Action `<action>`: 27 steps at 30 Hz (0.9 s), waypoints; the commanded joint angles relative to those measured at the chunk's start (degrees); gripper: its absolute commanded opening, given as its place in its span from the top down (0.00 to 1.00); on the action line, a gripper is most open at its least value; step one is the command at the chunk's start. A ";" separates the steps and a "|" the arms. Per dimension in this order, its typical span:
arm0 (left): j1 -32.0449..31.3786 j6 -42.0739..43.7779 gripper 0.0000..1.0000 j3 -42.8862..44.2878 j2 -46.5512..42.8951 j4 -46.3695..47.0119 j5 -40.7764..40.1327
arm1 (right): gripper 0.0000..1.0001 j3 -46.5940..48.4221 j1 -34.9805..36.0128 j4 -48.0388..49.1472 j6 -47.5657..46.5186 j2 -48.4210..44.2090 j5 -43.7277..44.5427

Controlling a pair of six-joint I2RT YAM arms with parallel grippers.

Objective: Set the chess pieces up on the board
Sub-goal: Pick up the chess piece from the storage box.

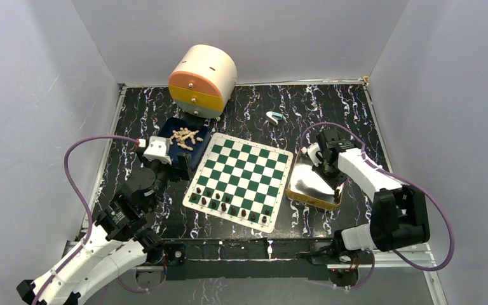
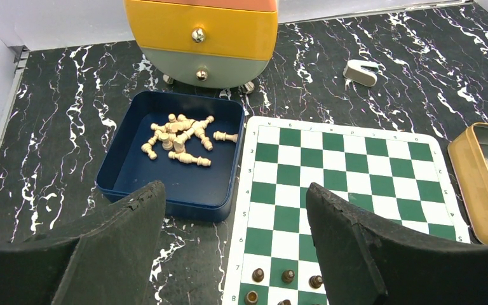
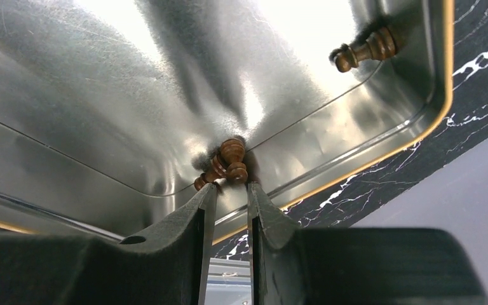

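Inside the tin point(image 1: 305, 183) lie dark pieces point(image 3: 225, 166); the box point(image 2: 165, 198) holds pale pieces point(image 2: 181, 136).

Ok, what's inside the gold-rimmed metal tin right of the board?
One dark brown piece lies near a corner of the tin; two more dark pieces lie at the tips of the right fingers. The fingers hide the floor nearest them.

Robot lab cell: blank walls point(image 1: 32, 95) enclose black marbled tabletop point(image 1: 330, 108).
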 commanded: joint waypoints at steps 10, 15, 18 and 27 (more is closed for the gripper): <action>-0.22 -0.17 0.21 -0.25 -0.20 0.98 -0.86 | 0.65 -0.04 2.72 0.62 -2.47 4.71 6.11; -0.26 -0.15 0.21 -0.28 -0.39 1.08 -0.93 | 0.63 -0.13 2.82 1.42 -2.83 5.17 6.56; -0.23 -0.07 0.21 -0.30 -0.29 1.12 -0.98 | 0.63 0.08 2.87 1.37 -3.02 5.65 6.28; -0.23 0.02 0.21 -0.35 -0.98 1.16 -1.41 | 0.64 0.33 3.16 0.50 -2.92 7.25 6.20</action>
